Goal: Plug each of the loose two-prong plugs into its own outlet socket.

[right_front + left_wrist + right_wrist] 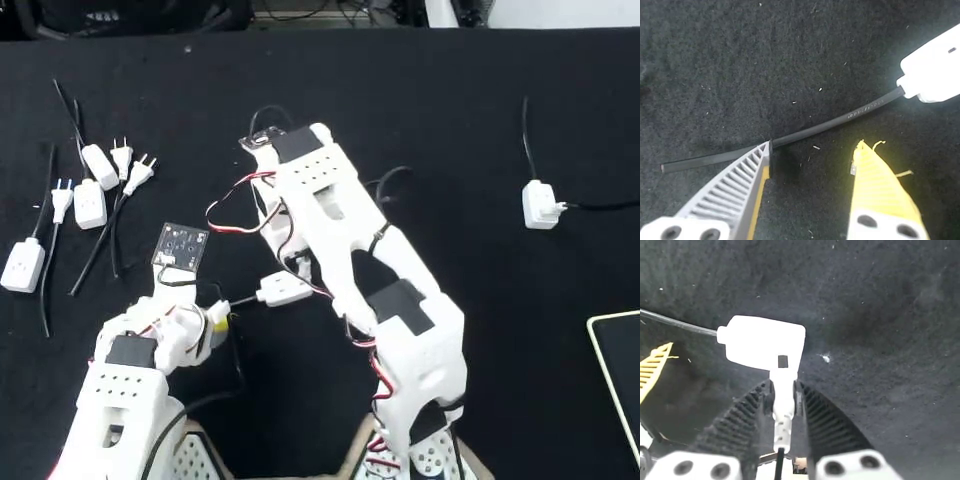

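Lint-flecked black cloth (450, 90) covers the whole surface, bearing a pale-edged panel (618, 385).

So the left gripper (813, 148) is parked low over the black cloth (740, 60), fingers spread wide with nothing between them. One is the grey ribbed finger (735, 185); the other is the yellow finger (877, 185), which has a few frayed threads sticking off its tip. A thin black cable (840, 120) lies across just ahead of both tips. It touches or slips under the grey tip, honestly can't tell which, and its cut end sits a bit past that finger's outer side. Out beyond the yellow finger, the cable runs into a white socket block (935, 70). Pale lint specks dot the cloth.
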